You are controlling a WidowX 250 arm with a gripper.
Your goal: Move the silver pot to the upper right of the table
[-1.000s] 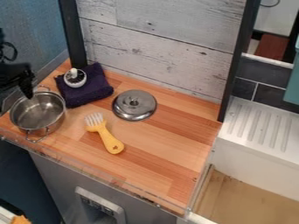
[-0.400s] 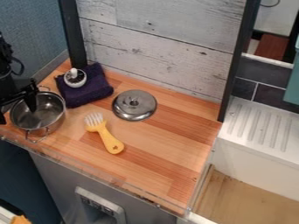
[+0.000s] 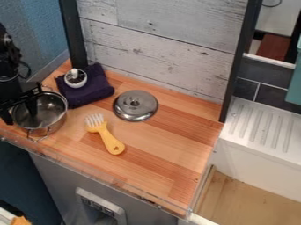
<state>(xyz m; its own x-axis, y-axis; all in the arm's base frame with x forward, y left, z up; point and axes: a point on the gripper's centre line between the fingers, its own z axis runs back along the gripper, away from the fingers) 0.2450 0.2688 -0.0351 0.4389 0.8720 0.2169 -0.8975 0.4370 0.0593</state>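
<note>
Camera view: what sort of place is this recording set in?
Most likely a toy kitchen: a wooden countertop holds a silver pot and a yellow toy brush, beside a white ridged drainboard.

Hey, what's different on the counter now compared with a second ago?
The end effector has come in lower over the silver pot, and its open fingers now straddle the left rim. The pot looks nudged very slightly right. The lid, yellow brush and dark cloth stayed put.
</note>
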